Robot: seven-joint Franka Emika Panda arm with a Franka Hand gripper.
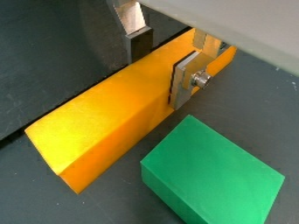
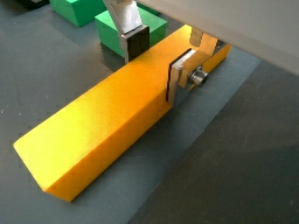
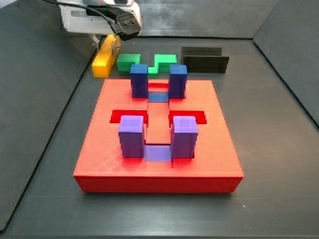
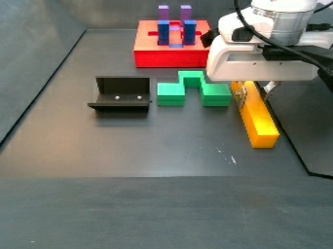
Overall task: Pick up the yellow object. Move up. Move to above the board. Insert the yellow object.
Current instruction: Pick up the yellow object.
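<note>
Pick-up step: the gripper is closed across the yellow bar, its fingers against both long sides, on the floor beside the green notched block. A straight vertical lift is advised before the red board is approached

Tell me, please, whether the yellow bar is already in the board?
Out: the yellow object lies on the floor beside the green block, the gripper straddling it.
</note>
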